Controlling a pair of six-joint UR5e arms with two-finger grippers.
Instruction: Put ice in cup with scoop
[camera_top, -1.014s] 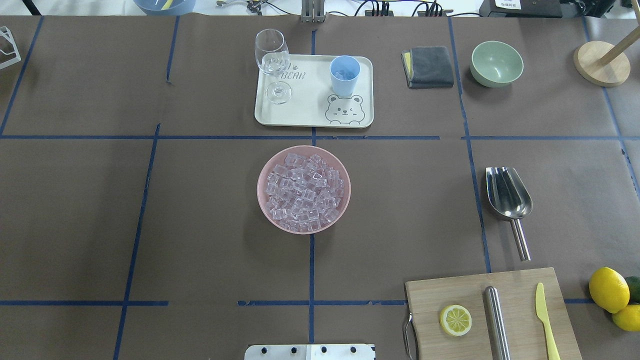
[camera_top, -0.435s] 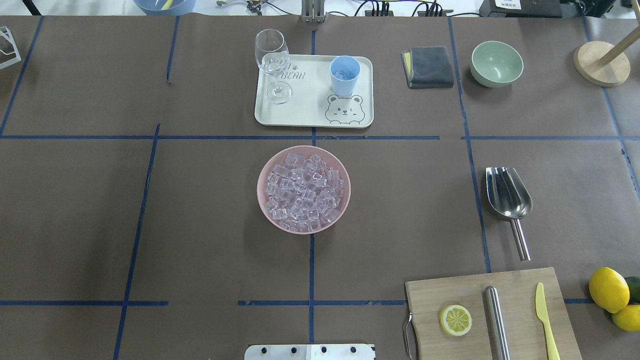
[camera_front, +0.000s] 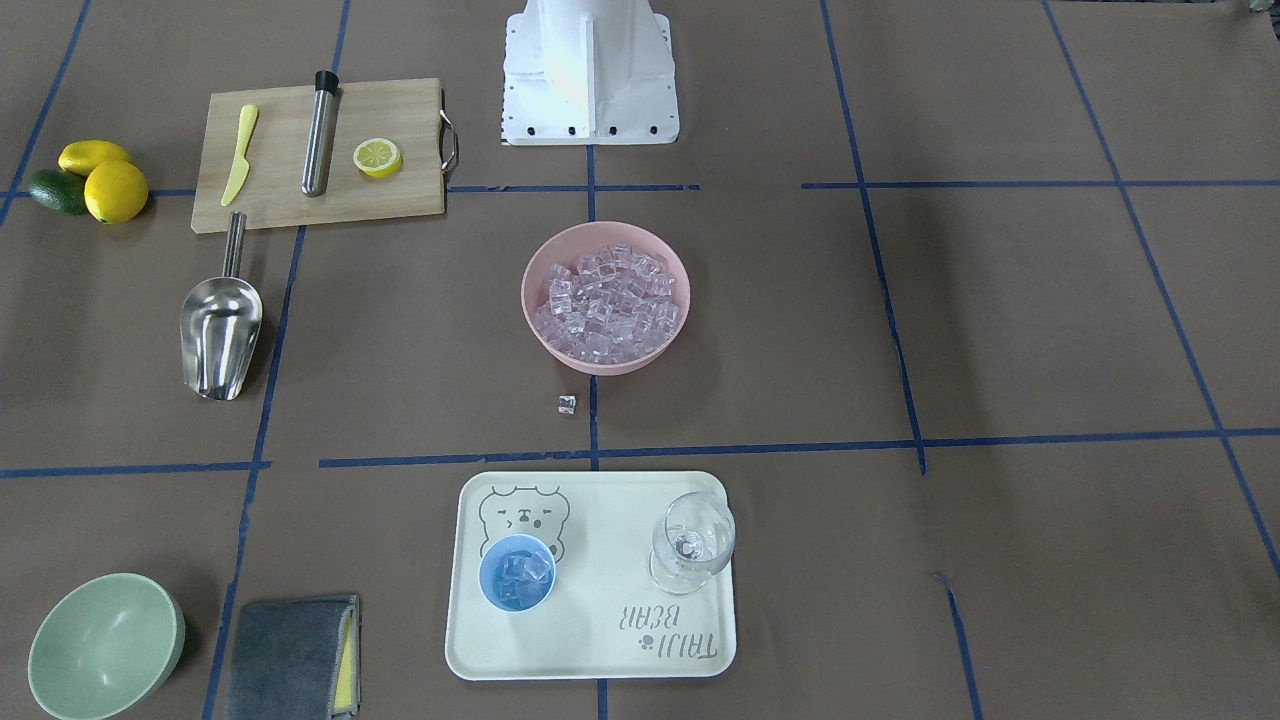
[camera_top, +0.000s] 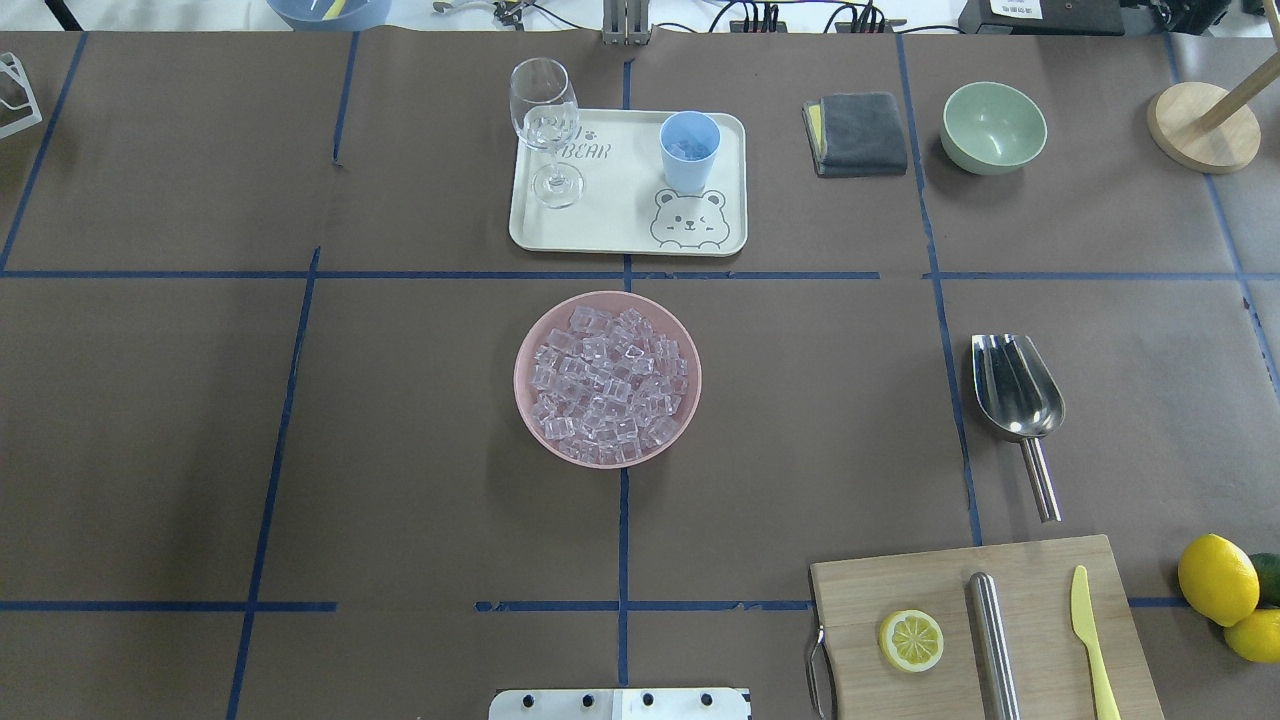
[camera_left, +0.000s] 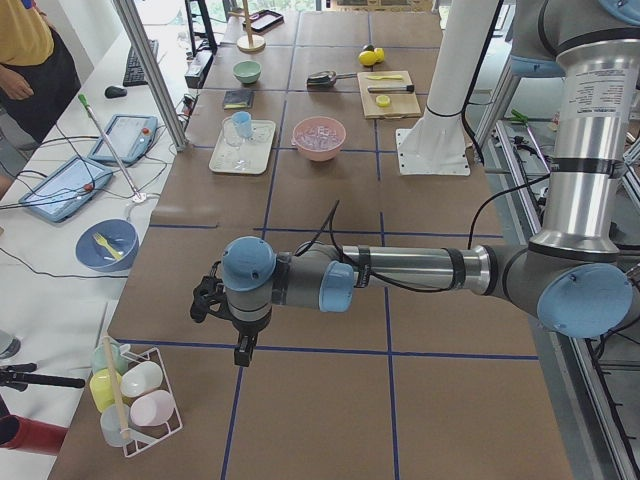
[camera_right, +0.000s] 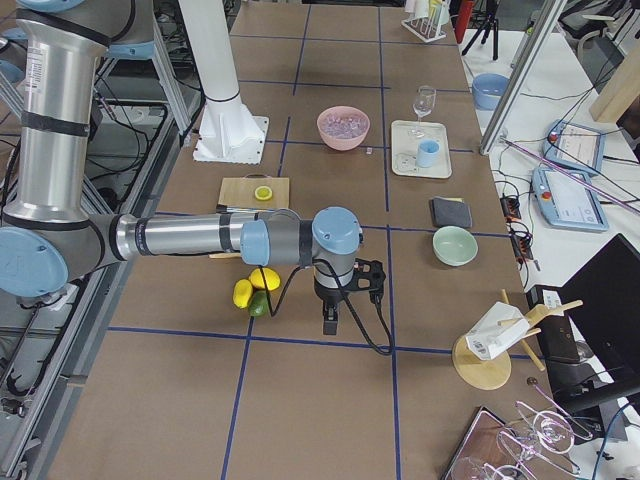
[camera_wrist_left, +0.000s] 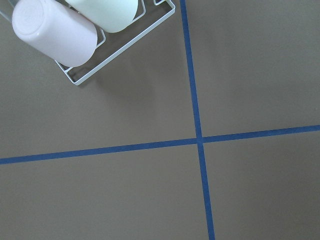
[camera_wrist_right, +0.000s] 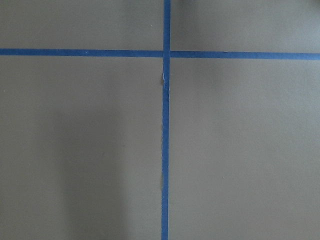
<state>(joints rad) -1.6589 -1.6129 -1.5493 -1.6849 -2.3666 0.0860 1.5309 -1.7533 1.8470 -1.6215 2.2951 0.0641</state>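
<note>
Nothing on the table has shifted in the past second. Front-facing view: the scoop (camera_front: 220, 335) lies unheld, well apart from the pink bowl (camera_front: 530, 300) of ice (camera_front: 605, 295). The cup (camera_front: 517, 573), past the bowl on its tray (camera_front: 600, 640), already holds cubes, so scooping looks finished. Side views: left gripper (camera_left: 243, 350) and right gripper (camera_right: 330, 322) hang far from the bowl, seemingly parked; I cannot tell how their jaws stand.
</note>
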